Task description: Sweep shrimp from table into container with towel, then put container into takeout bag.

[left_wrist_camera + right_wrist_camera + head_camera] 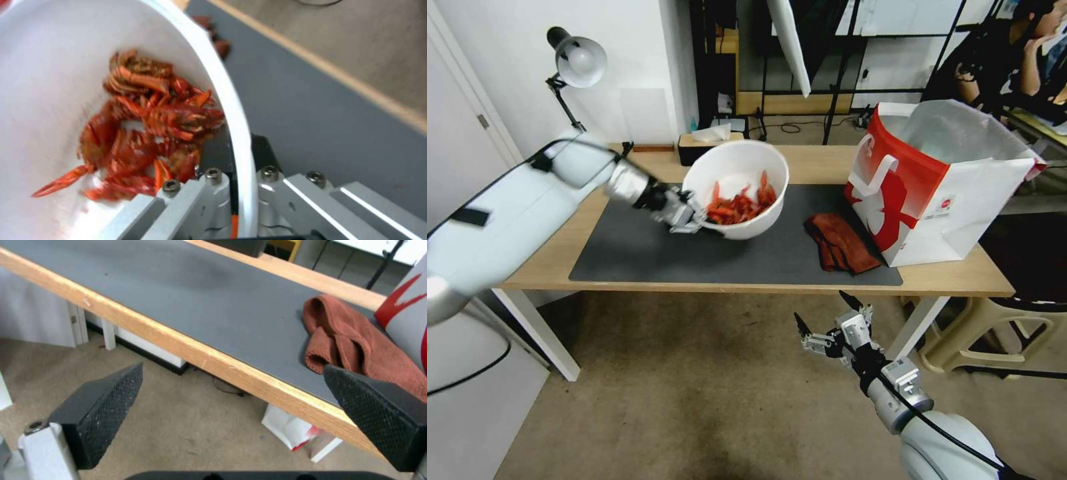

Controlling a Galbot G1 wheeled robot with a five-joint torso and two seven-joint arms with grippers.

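Looks like sweeping's done and we're on the bagging step. The long wood table [954, 277] with its flat grey mat [647, 253] has the big glossy red-and-white paper bag [934, 193] standing open at the robot's right. The smooth round white bowl [740, 167] is tilted, shrimp [737, 207] piled inside, left gripper [694, 217] pinched on its near rim. Next it needs carrying level over to the bag. Plush rust towel [840, 243] lies crumpled beside the bag. Right gripper [830, 320] hangs in front of the table edge, fingers wide apart, empty.
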